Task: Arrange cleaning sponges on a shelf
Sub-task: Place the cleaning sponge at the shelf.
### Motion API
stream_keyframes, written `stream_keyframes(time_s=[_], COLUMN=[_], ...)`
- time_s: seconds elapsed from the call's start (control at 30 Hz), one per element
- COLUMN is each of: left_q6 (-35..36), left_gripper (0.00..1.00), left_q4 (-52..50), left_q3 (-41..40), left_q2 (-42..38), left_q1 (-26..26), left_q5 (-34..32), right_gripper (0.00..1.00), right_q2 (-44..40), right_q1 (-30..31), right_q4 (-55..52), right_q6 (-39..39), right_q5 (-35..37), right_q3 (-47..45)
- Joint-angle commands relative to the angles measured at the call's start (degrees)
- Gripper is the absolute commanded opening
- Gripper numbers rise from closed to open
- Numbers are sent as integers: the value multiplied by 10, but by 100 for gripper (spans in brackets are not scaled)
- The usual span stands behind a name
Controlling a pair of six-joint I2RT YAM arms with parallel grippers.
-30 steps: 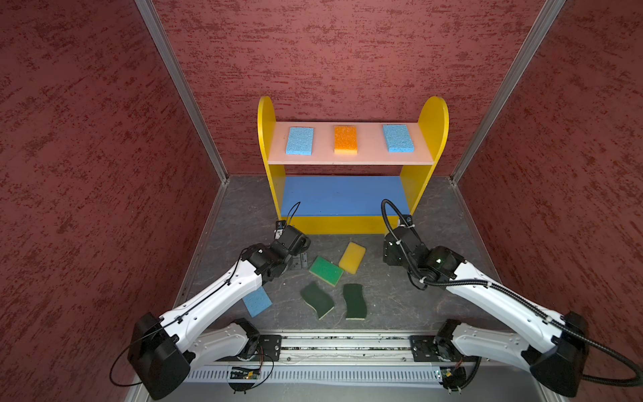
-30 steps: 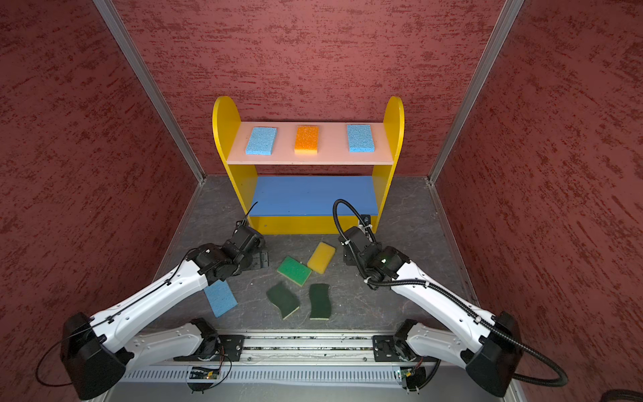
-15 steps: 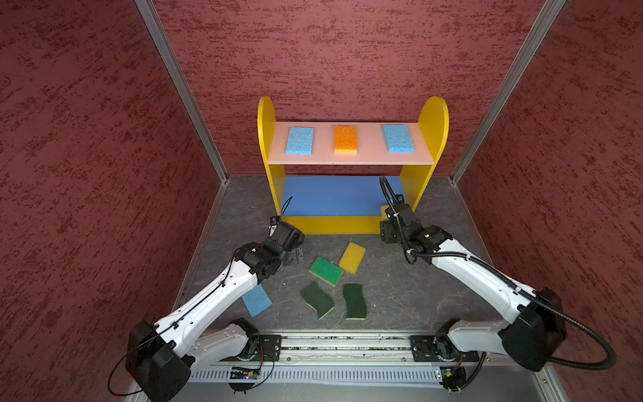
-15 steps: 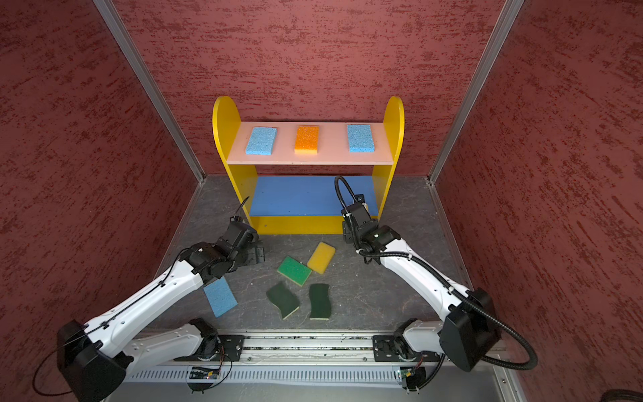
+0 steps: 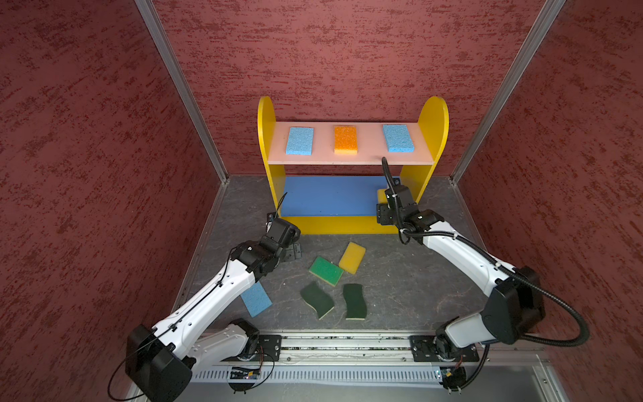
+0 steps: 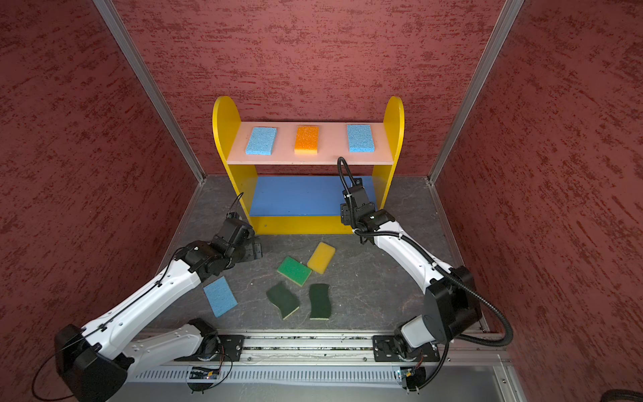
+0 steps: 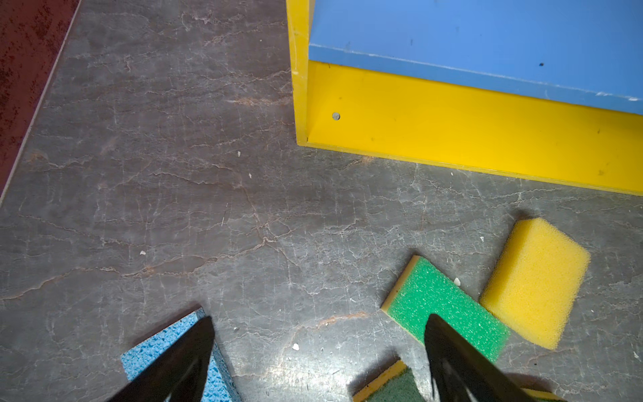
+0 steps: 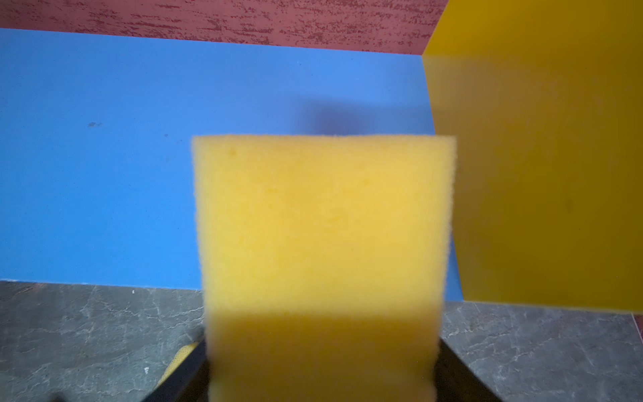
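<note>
Yellow sponge (image 8: 323, 243), clamped in the right gripper (image 8: 322, 369), now reaches over the shelf's (image 5: 266, 139) blue middle board (image 5: 330, 195) after leaving the bench (image 7: 139, 174), so release looks next; the left gripper (image 7: 319, 317) hangs spread, empty.

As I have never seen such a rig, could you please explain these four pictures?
A left arm and right arm, both robotic, end in pincer grippers. Two pictures look down from overhead; two come from wrist cameras. The shelf carries a blue sponge, an orange sponge and a second blue sponge on top. On the table lie a loose blue sponge, a bright green sponge, a yellow sponge and two dark green wavy sponges. The right gripper holds a second yellow sponge at the blue middle board; the left gripper is open, empty.
</note>
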Motion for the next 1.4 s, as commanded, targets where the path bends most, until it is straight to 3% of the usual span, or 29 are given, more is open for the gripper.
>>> stream_keyframes(time_s=[0.0, 1.0, 1.37], left_q6=[13, 33, 33], left_gripper=[95, 95, 95], left_q4=[21, 70, 72], left_q3=[13, 19, 19], left_q2=[-4, 15, 17], left_q1=[6, 16, 17], left_q5=[2, -7, -13], right_gripper=[72, 72, 72], right_q2=[11, 74, 95], right_q1=[-15, -54, -56], right_q4=[28, 101, 101], right_q6=[-16, -55, -36], right_q5=[-15, -50, -22], right_q3=[22, 29, 26])
